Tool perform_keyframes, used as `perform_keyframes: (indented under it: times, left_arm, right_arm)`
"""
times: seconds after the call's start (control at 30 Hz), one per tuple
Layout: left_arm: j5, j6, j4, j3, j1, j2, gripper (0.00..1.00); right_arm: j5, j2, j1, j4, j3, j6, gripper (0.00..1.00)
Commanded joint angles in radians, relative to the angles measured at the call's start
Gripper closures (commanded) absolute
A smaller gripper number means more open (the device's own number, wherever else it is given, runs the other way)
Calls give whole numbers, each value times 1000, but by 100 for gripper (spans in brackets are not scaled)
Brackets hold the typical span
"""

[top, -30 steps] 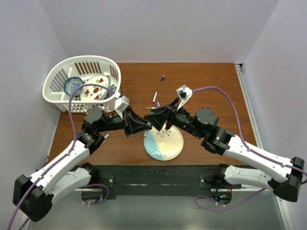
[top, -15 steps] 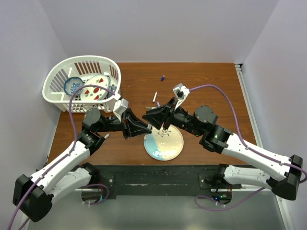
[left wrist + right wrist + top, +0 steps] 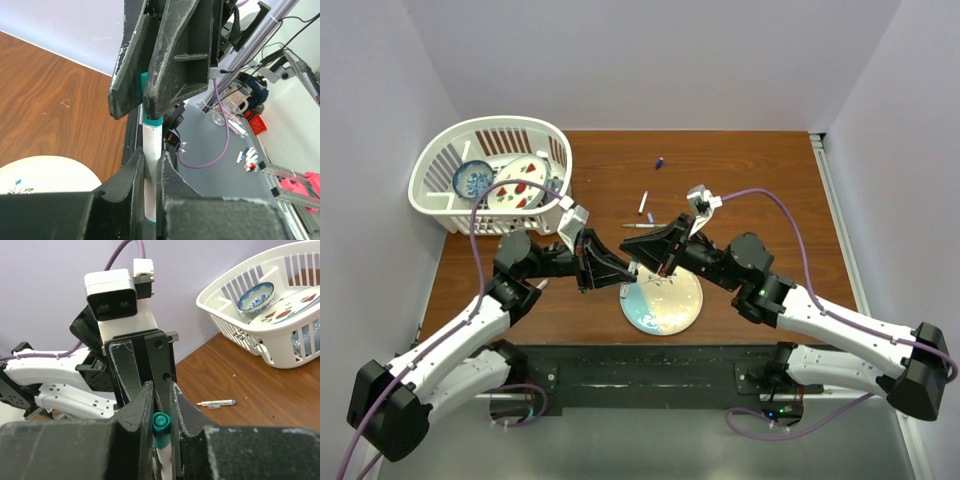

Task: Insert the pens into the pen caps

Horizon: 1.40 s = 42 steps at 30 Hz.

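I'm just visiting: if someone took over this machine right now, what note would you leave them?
Left pincer: shut on a white pen.
Right pincer: shut on the teal cap, which meets that pen's end; how far on, I cannot tell.
On the table: another white pen, a thin grey pen, a blue cap.
Nothing clearly finished.
Left to do: seat this cap, then cap the others.

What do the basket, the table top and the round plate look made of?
Basket: white moulded plastic, with slotted walls and a slight sheen.
Table top: wood or wood-look laminate, with brown grain and a smooth face.
Round plate: probably glazed ceramic, possibly melamine; the cream and pale blue surface is glossy.
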<state>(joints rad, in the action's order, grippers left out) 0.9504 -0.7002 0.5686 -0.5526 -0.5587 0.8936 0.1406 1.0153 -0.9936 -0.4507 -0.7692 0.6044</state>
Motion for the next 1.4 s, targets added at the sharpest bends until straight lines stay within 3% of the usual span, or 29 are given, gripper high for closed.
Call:
perform_keyframes:
  times: [0.0,0.27,0.6,0.77,1.37]
  left_arm:
    - [-91,-21,113,-127,14,31,100]
    - [-145,30,109,-148,40,64,100]
    - [-144,25,175,-170,69,151,100]
    - [-110,-73,290,-199,131,217,100]
    - [-173,64,114,-389,135,304,100]
  right_arm:
    - [128,-9,-14,144,54,-37,100]
    - [178,-15,-16,175,96,-3,100]
    - [280,26,-17,52,206,141,100]
    - [287,14,-19,84,234,118,100]
    - [261,112,-59,38,258,189,100]
